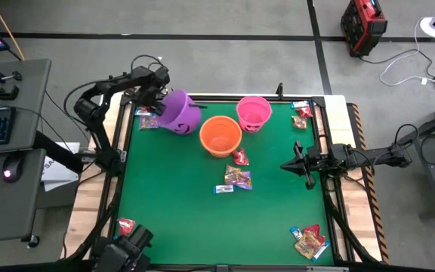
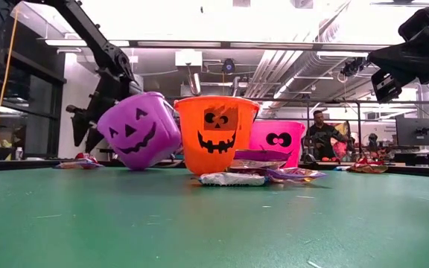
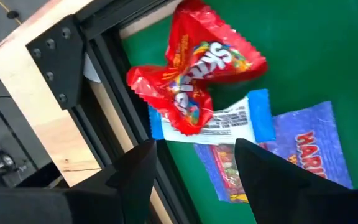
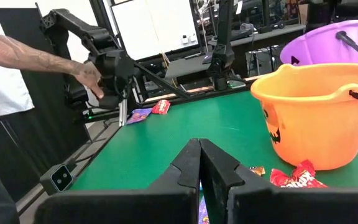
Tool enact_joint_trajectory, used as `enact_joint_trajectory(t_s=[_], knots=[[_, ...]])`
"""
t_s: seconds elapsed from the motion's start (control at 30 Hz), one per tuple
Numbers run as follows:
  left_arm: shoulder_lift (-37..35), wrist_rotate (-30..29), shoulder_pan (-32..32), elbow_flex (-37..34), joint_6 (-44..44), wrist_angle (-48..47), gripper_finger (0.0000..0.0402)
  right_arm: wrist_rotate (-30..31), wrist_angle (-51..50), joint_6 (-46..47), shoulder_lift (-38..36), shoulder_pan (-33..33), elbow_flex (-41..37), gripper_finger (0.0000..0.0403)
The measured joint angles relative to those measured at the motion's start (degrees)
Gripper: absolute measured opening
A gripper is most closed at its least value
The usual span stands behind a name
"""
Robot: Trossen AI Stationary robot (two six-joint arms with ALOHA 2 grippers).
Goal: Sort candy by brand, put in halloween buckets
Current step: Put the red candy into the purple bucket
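My left gripper (image 3: 194, 152) hangs open, tipped down over the table's far left corner, just above a small heap of candy (image 1: 148, 121). The heap holds one red Skittles packet (image 3: 191, 68), a blue-and-white wrapper (image 3: 232, 121) and a blue Haribo packet (image 3: 306, 143). Just to its right the purple bucket (image 1: 180, 111) stands tilted. The orange bucket (image 1: 220, 136) and the pink bucket (image 1: 254, 113) stand upright beside it. More candy (image 1: 237, 179) lies in the table's middle. My right gripper (image 1: 287, 165) waits shut and level at the right edge.
Other candy heaps lie at the far right (image 1: 302, 115), the near right (image 1: 310, 242) and the near left (image 1: 127, 225). A black frame rail (image 3: 98, 106) runs close beside the far left heap. In the right wrist view a person's hand (image 4: 89, 73) rests on another arm at the near left corner.
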Motion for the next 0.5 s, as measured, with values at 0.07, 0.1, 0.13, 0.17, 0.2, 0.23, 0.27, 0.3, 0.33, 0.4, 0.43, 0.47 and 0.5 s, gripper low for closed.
enact_joint_trajectory(t_s=[0.07,0.1,0.13,0.17,0.2,0.23,0.27,0.3,0.33,0.4,0.43,0.47,0.5], knots=[[-0.73,0.86,0.00,0.00,0.13,0.35,0.0206,-0.01,-0.01,-0.01,0.00,0.01,0.00,0.0000],[-1.18,1.42,-0.05,0.00,0.69,0.78,0.0206,0.00,-0.01,-0.01,0.00,0.00,0.00,0.0000],[-1.78,1.96,-0.19,0.00,0.95,1.24,0.0206,0.00,-0.01,0.00,0.00,0.00,0.00,0.0000],[-2.54,2.42,-0.33,0.00,0.94,1.56,0.0206,0.00,-0.01,0.00,0.00,0.00,0.00,0.0000],[-3.36,2.53,-0.57,0.00,0.96,1.81,0.0206,-0.01,0.00,0.02,0.00,0.01,-0.01,0.0000],[-4.31,2.62,-0.68,0.00,0.96,2.24,0.0206,0.01,0.00,-0.01,0.00,-0.01,-0.01,0.0000],[-5.26,2.64,-0.70,0.00,0.96,2.80,0.0206,0.00,0.00,0.02,0.00,0.01,0.00,0.0000],[-6.24,2.71,-0.70,0.00,0.96,3.36,0.0206,-0.01,0.00,0.01,0.00,0.01,0.01,0.0000],[-7.29,3.13,-0.68,0.00,0.96,3.77,0.0206,0.00,-0.01,0.01,0.00,-0.01,0.00,0.0000],[-9.44,4.01,-0.62,0.00,0.91,4.71,0.0206,0.01,0.00,0.01,0.00,0.00,0.00,0.0000],[-10.49,4.23,-0.49,0.00,0.73,5.17,0.0206,0.01,0.00,0.01,0.00,0.00,0.01,0.0000],[-11.54,4.34,-0.47,0.00,0.52,5.65,0.0206,0.01,0.00,0.00,0.00,0.00,-0.01,0.0000],[-12.50,4.28,-0.44,0.00,0.34,6.19,0.0206,0.00,-0.01,0.01,0.00,0.00,0.00,0.0000]])
